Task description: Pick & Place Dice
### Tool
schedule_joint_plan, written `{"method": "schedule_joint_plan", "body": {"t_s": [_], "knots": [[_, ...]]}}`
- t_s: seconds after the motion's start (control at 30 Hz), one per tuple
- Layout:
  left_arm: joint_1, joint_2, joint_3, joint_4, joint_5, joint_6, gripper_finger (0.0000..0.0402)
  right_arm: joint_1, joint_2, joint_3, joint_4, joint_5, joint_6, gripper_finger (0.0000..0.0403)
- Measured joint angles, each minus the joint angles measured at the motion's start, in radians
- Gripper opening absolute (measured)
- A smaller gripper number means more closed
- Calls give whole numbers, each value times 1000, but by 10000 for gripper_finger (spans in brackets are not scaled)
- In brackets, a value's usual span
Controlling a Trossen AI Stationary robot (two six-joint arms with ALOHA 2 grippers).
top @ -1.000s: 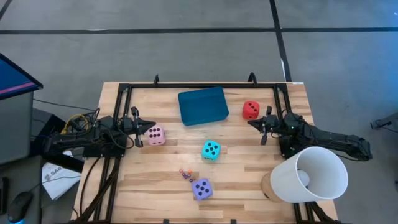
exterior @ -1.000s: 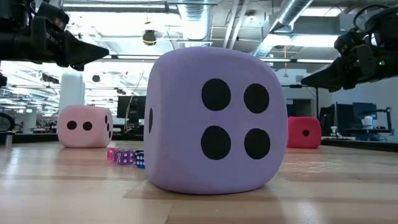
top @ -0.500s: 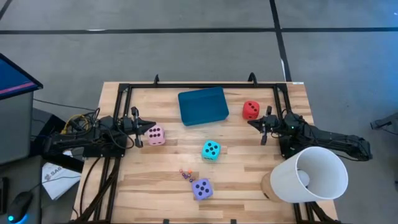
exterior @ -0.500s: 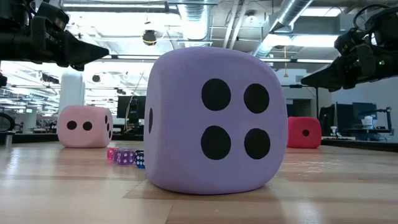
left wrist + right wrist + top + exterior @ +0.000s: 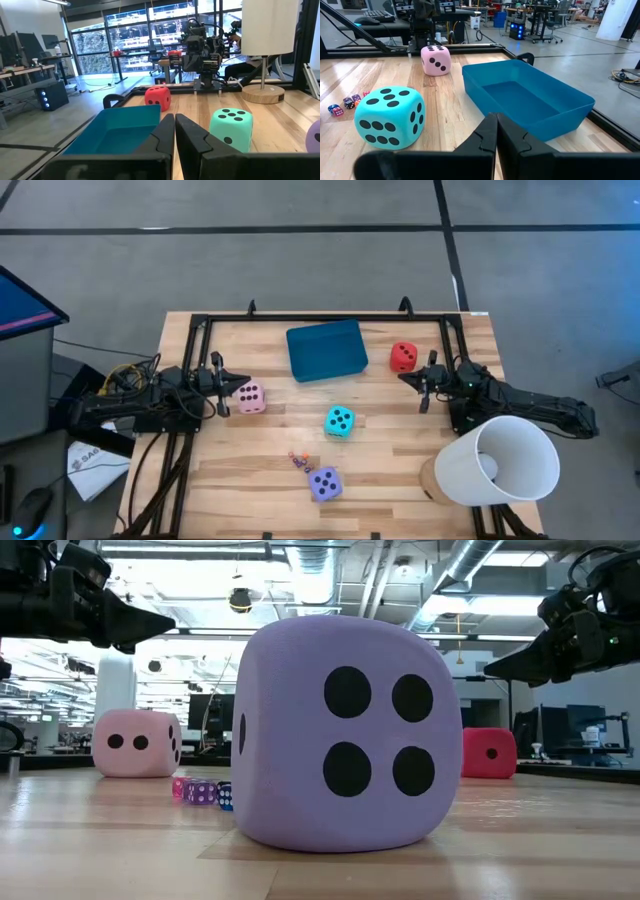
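Observation:
Four dice rest flat on the wooden table: pink [image 5: 250,397] at the left, red [image 5: 403,357] at the far right, turquoise [image 5: 339,421] in the middle, purple [image 5: 324,483] near the front. My left gripper [image 5: 226,387] hovers shut just left of the pink die, touching nothing. My right gripper [image 5: 421,385] hovers shut just near of the red die, touching nothing. The teal tray [image 5: 327,349] sits at the far middle. The left wrist view shows the shut fingers [image 5: 174,131], the red die [image 5: 158,96] and the turquoise die [image 5: 230,128].
A white lamp [image 5: 495,462] stands at the near right corner. Several tiny dice [image 5: 298,460] lie beside the purple die. A black frame [image 5: 320,317] runs around the table's far and side edges. Bare wood lies between the dice.

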Motion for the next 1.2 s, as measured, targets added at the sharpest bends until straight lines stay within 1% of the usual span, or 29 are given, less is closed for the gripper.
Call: {"method": "schedule_joint_plan", "body": {"t_s": [0.97,1.13,1.2], "knots": [[0,0,0,0,3,0,6,0,0,0,2,3,0,0],[0,0,0,0,3,0,6,0,0,0,66,3,10,0],[0,0,0,0,3,0,6,4,0,0,119,-4,70,0]]}}
